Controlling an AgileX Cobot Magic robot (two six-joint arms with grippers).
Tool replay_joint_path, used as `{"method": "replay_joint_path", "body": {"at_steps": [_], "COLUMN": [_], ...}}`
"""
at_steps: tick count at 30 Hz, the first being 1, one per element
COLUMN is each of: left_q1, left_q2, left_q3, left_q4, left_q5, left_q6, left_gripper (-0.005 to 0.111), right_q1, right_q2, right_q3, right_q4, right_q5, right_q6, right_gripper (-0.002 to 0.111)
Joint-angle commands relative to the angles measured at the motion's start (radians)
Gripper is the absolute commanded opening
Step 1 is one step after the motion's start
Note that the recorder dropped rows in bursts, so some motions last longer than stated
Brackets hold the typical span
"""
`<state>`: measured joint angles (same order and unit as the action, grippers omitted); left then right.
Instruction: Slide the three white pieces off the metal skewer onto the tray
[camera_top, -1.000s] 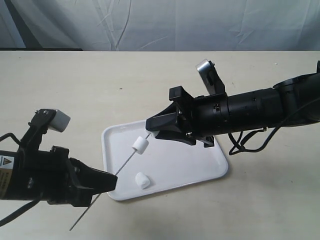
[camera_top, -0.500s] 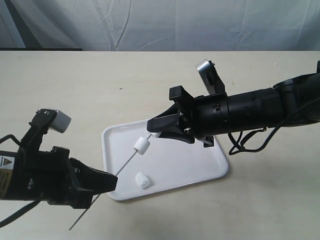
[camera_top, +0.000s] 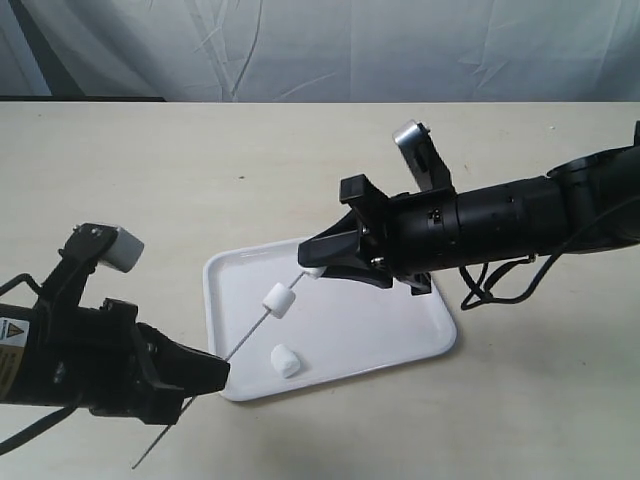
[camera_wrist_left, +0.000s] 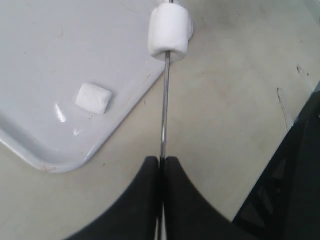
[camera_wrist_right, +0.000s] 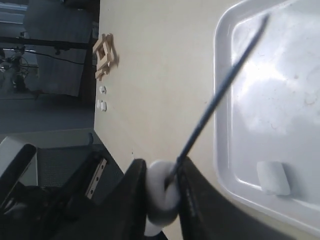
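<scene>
Shows right gripper (camera_top: 310, 266) narrowed since a second ago, now clamped on the end white piece (camera_wrist_right: 159, 197) at the metal skewer (camera_wrist_left: 163, 115) tip. Shows left gripper (camera_wrist_left: 161, 165) pinched tight on the skewer's other end, drawn slightly lower. Leaves second piece (camera_top: 278, 298) threaded mid-skewer above the tray (camera_top: 420, 335), third piece (camera_top: 286, 361) lying loose on it.

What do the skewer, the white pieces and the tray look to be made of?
The skewer looks like metal: thin, grey, a bright glint along it. The white pieces seem soft and matte, marshmallow-like, with rounded edges. The tray is probably glossy plastic: smooth white, reflections near its rim.
</scene>
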<state>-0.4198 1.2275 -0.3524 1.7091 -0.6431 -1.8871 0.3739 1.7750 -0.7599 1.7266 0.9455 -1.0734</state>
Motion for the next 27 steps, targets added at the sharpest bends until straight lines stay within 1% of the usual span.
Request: {"method": "replay_joint_path", "body": {"at_steps": [1, 14, 18, 23, 27], "left_q1": [-0.001, -0.001, -0.001, -0.001, -0.001], "left_q2": [0.005, 0.005, 0.005, 0.005, 0.005], "left_q3": [0.035, 0.052, 0.052, 0.029, -0.015], "left_q4": [0.035, 0.035, 0.035, 0.035, 0.035], "left_q5": [0.017, 0.023, 0.061, 0.112, 0.093], "left_q6": [-0.023, -0.023, -0.04, -0.04, -0.049], "left_gripper": [0.0, 0.0, 0.0, 0.0, 0.0], "right_q1": [-0.08, -0.205, -0.233, -0.204, -0.138], "right_q2": [0.001, 0.001, 0.001, 0.001, 0.025], "right_q3": [-0.05, -0.162, -0.164, -0.143, -0.084], "right_q4": [0.018, 0.018, 0.018, -0.177, -0.196], "right_q5": [0.01, 0.005, 0.007, -0.022, -0.074], "right_q6": [-0.011, 0.017, 0.017, 0.094, 0.098], "right_gripper": [0.02, 0.02, 0.02, 0.02, 0.02]}}
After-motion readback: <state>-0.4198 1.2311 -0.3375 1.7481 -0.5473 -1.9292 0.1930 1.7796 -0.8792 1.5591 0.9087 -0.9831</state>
